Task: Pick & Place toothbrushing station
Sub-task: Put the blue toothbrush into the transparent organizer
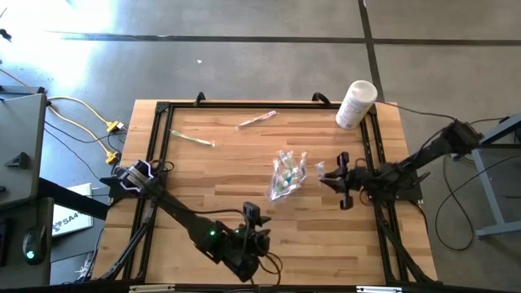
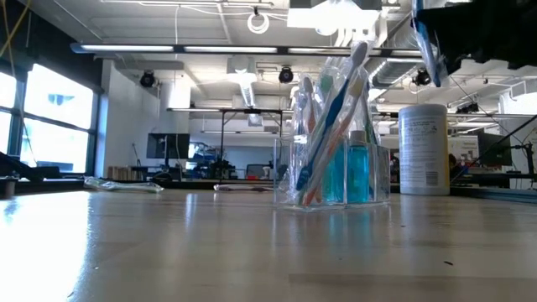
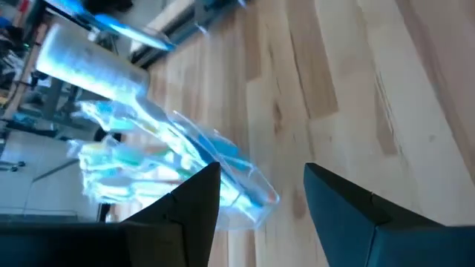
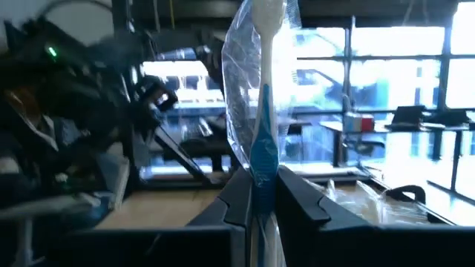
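1. Right gripper (image 4: 260, 194) clenched on a wrapped toothbrush (image 4: 265, 141), raised off the table (image 1: 244, 163), head up in clear film.
2. Just beside its fingertips, toward table centre: clear holder (image 1: 289, 175) with toothbrushes and teal tubes (image 2: 359, 172), upright in the low view.
3. Left gripper (image 3: 261, 194) released, jaws apart and empty, raised near the front edge, holder ahead of the fingers.
4. White canister (image 1: 356, 103) beyond the right gripper, near the far rail.
5. Two loose toothbrushes (image 1: 256, 120) and (image 1: 191, 138) well apart from both grippers, at the far left.
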`<state>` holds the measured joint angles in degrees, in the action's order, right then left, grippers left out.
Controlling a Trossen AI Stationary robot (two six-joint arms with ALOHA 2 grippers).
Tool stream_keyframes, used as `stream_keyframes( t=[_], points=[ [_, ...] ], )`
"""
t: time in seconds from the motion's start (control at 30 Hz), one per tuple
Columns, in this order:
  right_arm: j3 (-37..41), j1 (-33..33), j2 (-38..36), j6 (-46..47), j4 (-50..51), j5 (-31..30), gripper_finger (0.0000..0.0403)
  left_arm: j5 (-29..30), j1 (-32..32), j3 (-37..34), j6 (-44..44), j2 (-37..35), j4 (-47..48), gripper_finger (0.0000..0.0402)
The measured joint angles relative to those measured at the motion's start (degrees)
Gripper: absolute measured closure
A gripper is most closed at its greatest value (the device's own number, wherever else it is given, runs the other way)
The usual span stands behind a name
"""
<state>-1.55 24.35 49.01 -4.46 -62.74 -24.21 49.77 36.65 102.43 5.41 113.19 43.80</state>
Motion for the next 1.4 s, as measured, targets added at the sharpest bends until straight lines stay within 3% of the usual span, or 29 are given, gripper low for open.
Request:
stream_keyframes(
  t=[0.2, 0.7, 1.1, 1.4],
  points=[
    [0.83, -10.41, 2.39, 3.98, -3.85, 13.10, 0.0375, -3.06, -1.62, -0.02, 0.79, 0.00, 0.99, 0.0215],
    [0.34, -24.50, 20.20, 7.88, -17.63, 24.84, 0.0375, -5.37, -1.39, -0.02, 8.61, 0.00, -3.00, 0.0215],
    [-5.64, -27.50, 34.92, 9.61, -22.23, 29.24, 0.0375, -5.30, -1.39, -0.02, 9.03, 0.00, -3.77, 0.0215],
    [-7.64, -28.58, 39.39, 6.77, -21.90, 22.84, 0.0375, -8.77, -1.27, -0.02, 9.08, 0.00, -3.68, 0.0215]
  ],
)
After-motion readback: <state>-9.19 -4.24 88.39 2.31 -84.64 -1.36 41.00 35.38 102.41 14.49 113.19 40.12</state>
